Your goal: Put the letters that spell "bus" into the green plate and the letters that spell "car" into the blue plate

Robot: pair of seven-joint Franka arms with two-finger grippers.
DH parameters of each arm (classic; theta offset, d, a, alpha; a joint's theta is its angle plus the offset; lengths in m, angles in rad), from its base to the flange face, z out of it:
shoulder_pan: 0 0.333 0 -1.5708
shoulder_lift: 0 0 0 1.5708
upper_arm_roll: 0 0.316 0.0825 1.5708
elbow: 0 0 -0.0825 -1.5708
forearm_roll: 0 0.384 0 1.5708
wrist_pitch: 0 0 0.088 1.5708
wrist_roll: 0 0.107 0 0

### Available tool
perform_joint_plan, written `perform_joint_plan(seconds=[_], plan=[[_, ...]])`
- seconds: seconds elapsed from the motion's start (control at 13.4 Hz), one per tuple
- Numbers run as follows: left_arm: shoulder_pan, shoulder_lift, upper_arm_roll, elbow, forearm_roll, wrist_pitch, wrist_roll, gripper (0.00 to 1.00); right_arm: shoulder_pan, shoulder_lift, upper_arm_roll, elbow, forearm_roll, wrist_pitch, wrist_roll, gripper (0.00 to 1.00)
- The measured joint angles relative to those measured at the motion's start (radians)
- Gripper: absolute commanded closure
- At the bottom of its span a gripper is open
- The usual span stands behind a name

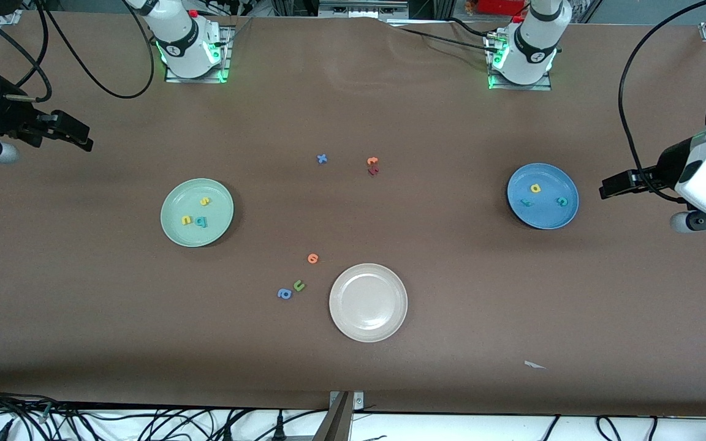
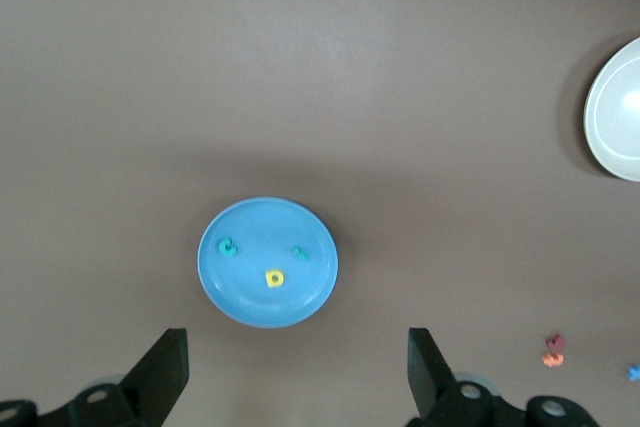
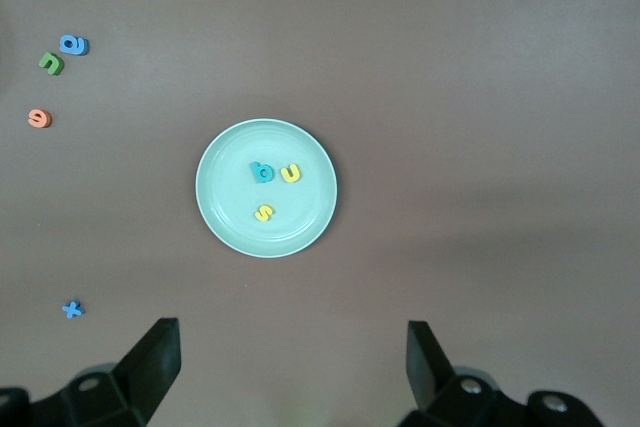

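The round mint-green plate (image 1: 197,212) is holding the teal "b" (image 3: 262,172), yellow "u" (image 3: 290,173) and yellow "s" (image 3: 264,213). The round blue plate (image 2: 267,262) is carrying the teal "c" (image 2: 228,246), with the yellow "a" (image 2: 274,278) at its five o'clock and the thin teal "r" (image 2: 300,253) at three o'clock. The task is looking finished. The left gripper (image 2: 298,367) and the right gripper (image 3: 292,365) are hanging wide open and empty, waiting.

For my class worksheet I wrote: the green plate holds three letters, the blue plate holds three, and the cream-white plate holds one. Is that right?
One slip: the cream-white plate holds no letter, as the front view shows. The green plate does hold three letters and the blue plate three.
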Motion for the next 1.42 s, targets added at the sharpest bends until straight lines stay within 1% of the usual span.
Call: perform_joint_plan(seconds=[0.15,0.37,1.42], plan=[[-0.001,-0.029,0.032,-0.055,-0.052,0.031,0.029,0.00,0.000,0.000,0.000,0.000,0.000,0.000,0.000,0.00],[0.021,-0.033,0.043,-0.086,-0.073,0.039,0.055,0.00,0.000,0.000,0.000,0.000,0.000,-0.001,0.000,0.00],[0.020,-0.034,0.040,-0.100,-0.073,0.040,0.056,0.00,0.000,0.000,0.000,0.000,0.000,-0.002,0.000,0.00]])
